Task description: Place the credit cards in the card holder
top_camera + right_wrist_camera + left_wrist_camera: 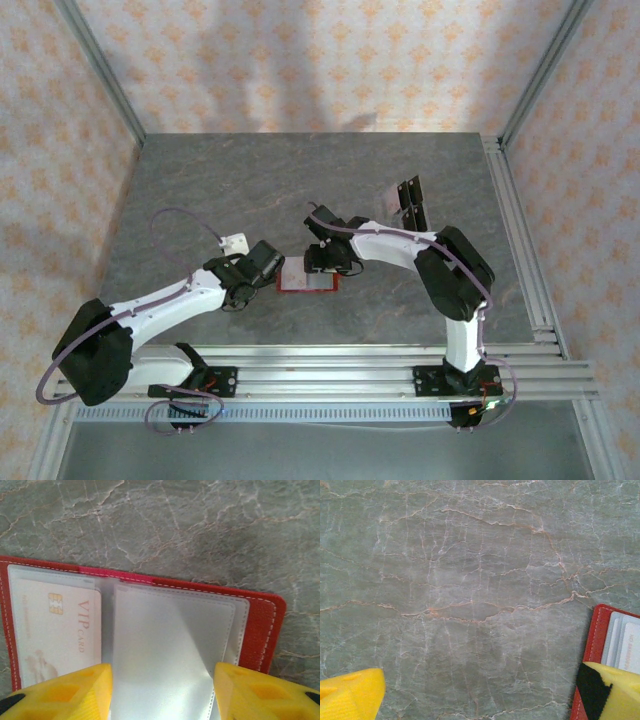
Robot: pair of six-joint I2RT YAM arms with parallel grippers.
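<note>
Mid-loading | red folding card holder (307, 281) lies open centre-table, pale VIP card (55, 630) pocketed | right gripper (162, 695) astride lining (165, 640), grip unclear | left gripper (480, 694) wide apart | next likely: fetch grey-pink credit cards (405, 200) beyond.

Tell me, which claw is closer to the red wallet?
Right. The right gripper straddles the inner sleeves of the card holder; the left gripper sits beside it, one fingertip over its red edge.
</note>
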